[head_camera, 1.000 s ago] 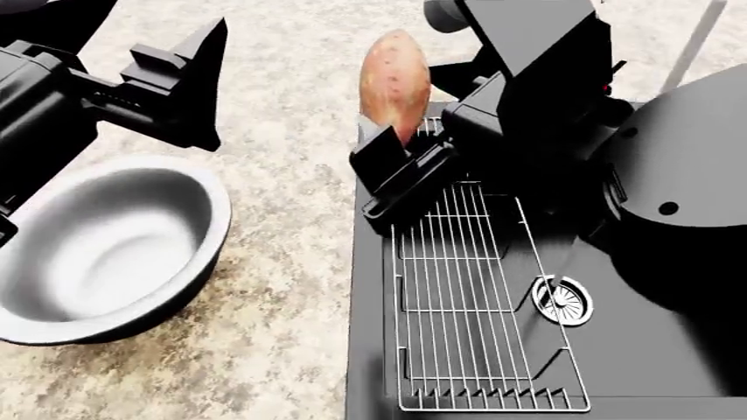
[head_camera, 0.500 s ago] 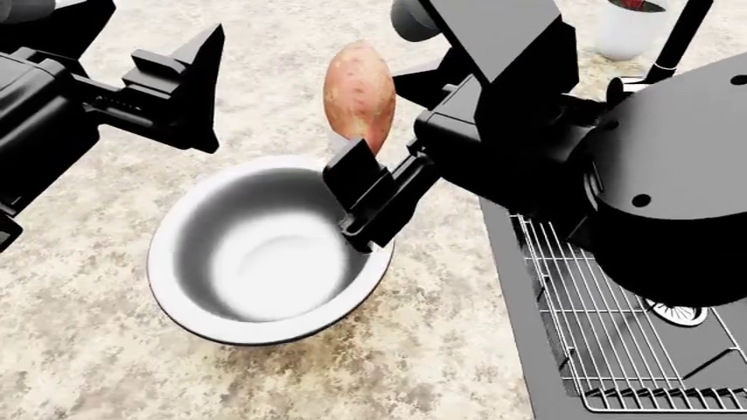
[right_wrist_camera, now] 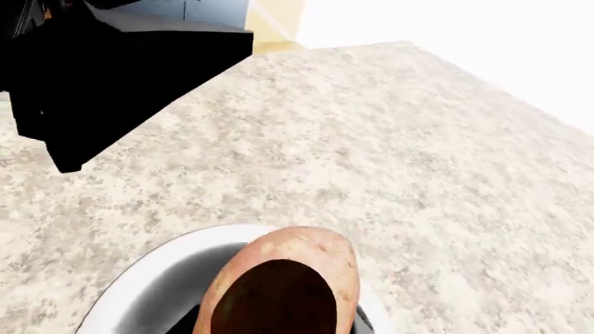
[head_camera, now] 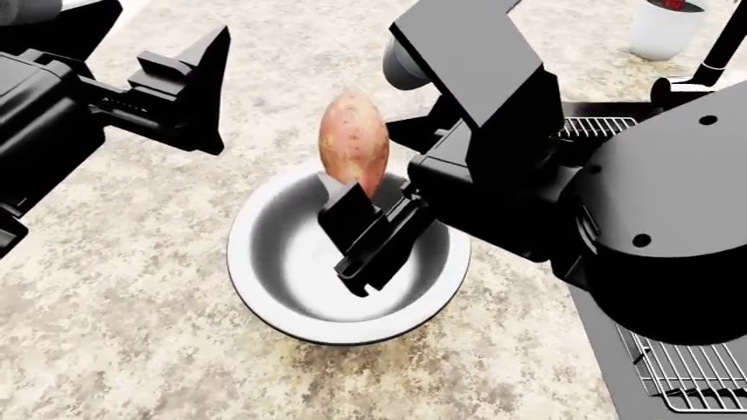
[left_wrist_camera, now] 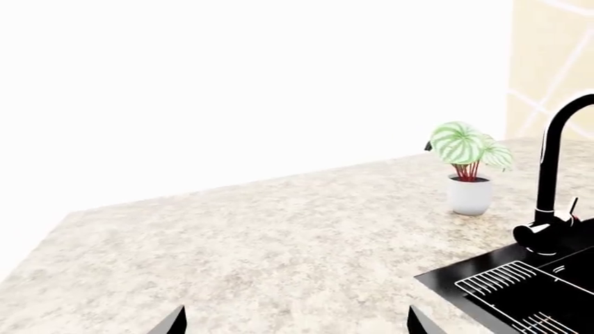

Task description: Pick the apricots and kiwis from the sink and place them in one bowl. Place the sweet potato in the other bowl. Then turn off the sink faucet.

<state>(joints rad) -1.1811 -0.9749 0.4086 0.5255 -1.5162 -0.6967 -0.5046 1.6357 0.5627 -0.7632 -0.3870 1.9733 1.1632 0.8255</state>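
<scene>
The speckled desk (head_camera: 140,289) carries a grey metal bowl (head_camera: 275,302), above which the sweet potato (head_camera: 353,144) is held upright, clamped at its lower end by the right gripper (head_camera: 364,226). The left gripper (head_camera: 192,87) is seen raised over the desk to the left, its jaws spread and empty. The sweet potato is judged to be firm, fairly heavy for its size and not fragile; its skin is judged to be dry enough for a secure hold, but the tapered ends invite slipping, so a hold nearer the thick middle is recommended. The head view alone shows both arms and the tuber's position over the bowl's hollow. The left wrist view shows the sink faucet (left_wrist_camera: 555,174), the sink (left_wrist_camera: 533,299) rim with its wire rack (left_wrist_camera: 496,278), and a potted plant (left_wrist_camera: 469,167). The right wrist view confirms the tuber directly above the bowl's rim and interior; no apricots or kiwis are visible.
</scene>
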